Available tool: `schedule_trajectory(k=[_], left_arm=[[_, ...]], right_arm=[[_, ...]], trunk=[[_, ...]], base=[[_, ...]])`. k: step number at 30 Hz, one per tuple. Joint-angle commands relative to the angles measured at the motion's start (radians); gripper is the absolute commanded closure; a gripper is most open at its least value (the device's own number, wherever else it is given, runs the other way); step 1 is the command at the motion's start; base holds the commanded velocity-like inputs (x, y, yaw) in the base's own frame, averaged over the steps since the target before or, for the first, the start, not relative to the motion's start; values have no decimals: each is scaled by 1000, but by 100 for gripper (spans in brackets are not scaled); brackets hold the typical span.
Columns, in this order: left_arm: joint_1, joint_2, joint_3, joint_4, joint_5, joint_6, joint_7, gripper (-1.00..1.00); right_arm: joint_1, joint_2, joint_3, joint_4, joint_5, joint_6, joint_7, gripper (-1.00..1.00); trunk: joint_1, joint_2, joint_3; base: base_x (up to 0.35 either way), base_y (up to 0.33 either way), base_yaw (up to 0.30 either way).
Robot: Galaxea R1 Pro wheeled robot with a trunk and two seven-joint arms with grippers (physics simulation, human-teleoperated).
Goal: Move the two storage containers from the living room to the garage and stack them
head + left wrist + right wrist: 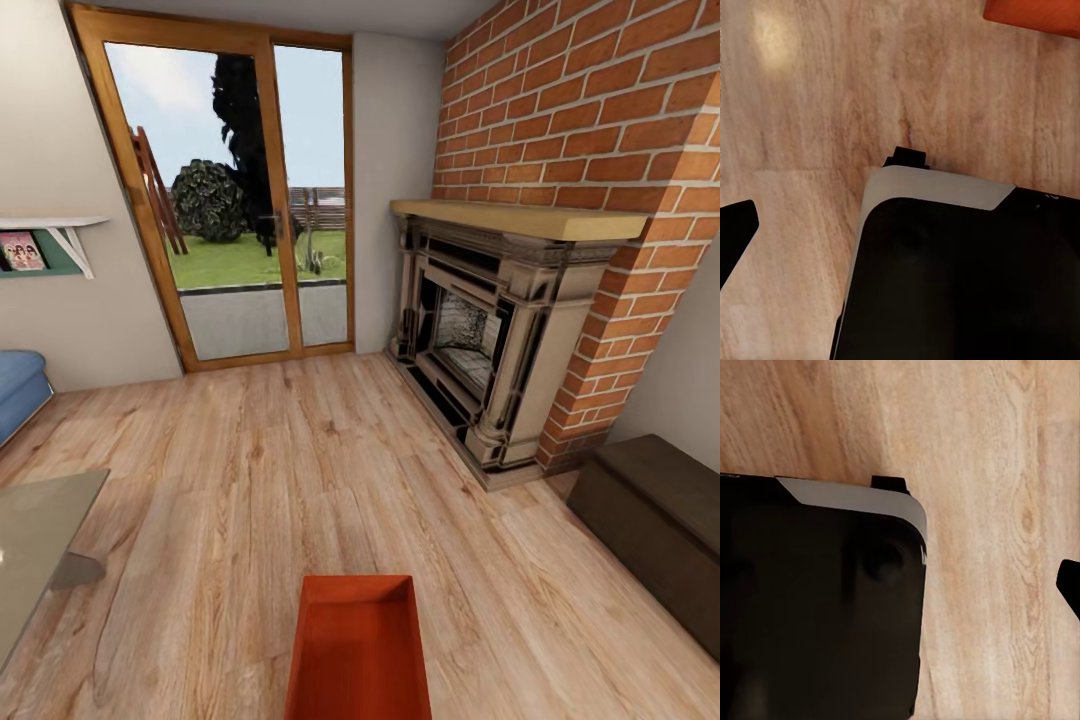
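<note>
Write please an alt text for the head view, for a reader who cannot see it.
An orange-red storage container sits on a light wood-plank floor at the bottom centre. Ahead is a glass patio door; a brick fireplace stands to the right.

Head cam sits high, looking forward and down across the wood-plank floor (300,470) toward the glass door (230,200) and brick fireplace (500,330) on the right. Both wrist cams point straight down, close over the same planks (each half blocked by the robot's dark base (960,277))
</note>
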Motion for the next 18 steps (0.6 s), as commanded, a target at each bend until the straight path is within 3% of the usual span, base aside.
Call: schedule_trajectory(k=[1, 6, 8, 10, 11, 13, 14, 16, 17, 18], left_arm=[[-1, 0, 4, 1, 4, -4, 1, -100], [-1, -3, 4, 0, 3, -6, -2, -100], [-1, -2, 0, -10, -5, 0, 7, -100], [-5, 6, -1, -68, -7, 12, 4, -100], [-7, 16, -2, -250, -8, 130, 25, -100], [-11, 21, -2, -352, -6, 248, 42, -100], [-14, 23, -1, -421, -6, 362, 52, -100], [-51, 19, -1, -464, -5, 447, 58, -100], [-110, 13, -1, -470, -5, 475, 59, -100], [-203, 2, -1, -419, -9, 482, 59, -100]], right_arm=[[-1, 1, 8, 3, -9, -5, -1, -100], [-1, 0, 8, 3, -9, -5, -4, -100], [1, 1, 14, -17, 18, -3, -2, -100], [0, 6, 13, -67, 22, 23, -8, -100], [-43, 10, 13, -185, 23, 120, -16, -100], [-93, 13, 11, -247, 21, 188, -19, -100], [-150, 15, 9, -285, 16, 242, -21, -100], [-233, 18, 7, -308, 12, 279, -21, -100], [-282, 24, 5, -313, 11, 291, -23, -100], [-338, 36, 4, -301, 10, 287, -28, -100]], trunk=[[0, -1, -1], [0, -1, -1], [0, -1, -1], [0, -1, -1], [0, -1, -1], [0, -1, -1], [0, -1, -1], [0, -1, -1], [0, -1, -1], [0, -1, -1]], base=[[0, 0, 0], [0, 0, 0], [0, 0, 0], [0, 0, 0], [0, 0, 0], [0, 0, 0], [0, 0, 0], [0, 0, 0], [0, 0, 0], [0, 0, 0]])
